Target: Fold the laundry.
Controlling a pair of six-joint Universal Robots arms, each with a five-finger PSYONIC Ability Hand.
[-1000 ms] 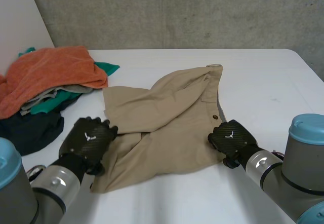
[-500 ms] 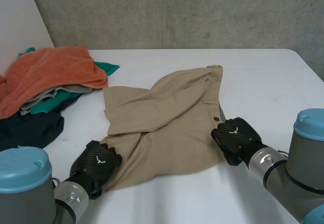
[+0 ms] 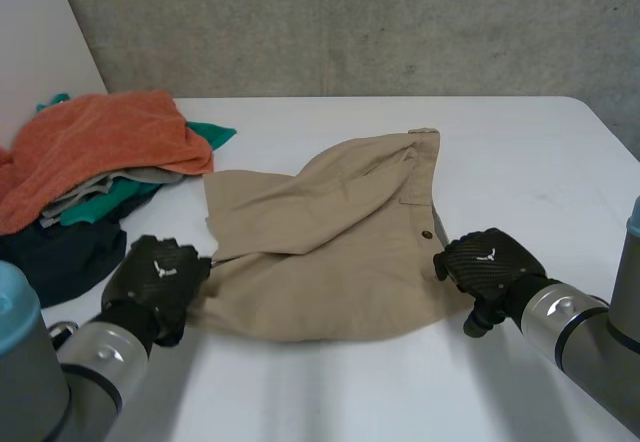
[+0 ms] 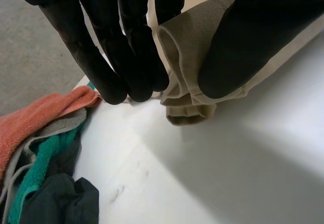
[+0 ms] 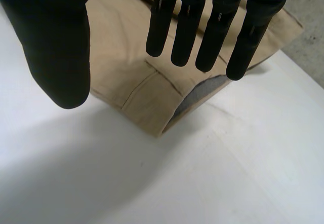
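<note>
Khaki cloth is clamped between the thumb and fingers of our left hand (image 3: 158, 274): a folded hem at the near left corner of the trousers (image 3: 330, 252). Our right hand (image 3: 490, 262) sits at their right edge, fingers straight and apart from the thumb. The trousers lie rumpled mid-bench (image 3: 520, 152). Left of them, an orange towel (image 3: 95, 147) tops a clothes pile (image 3: 70, 227).
</note>
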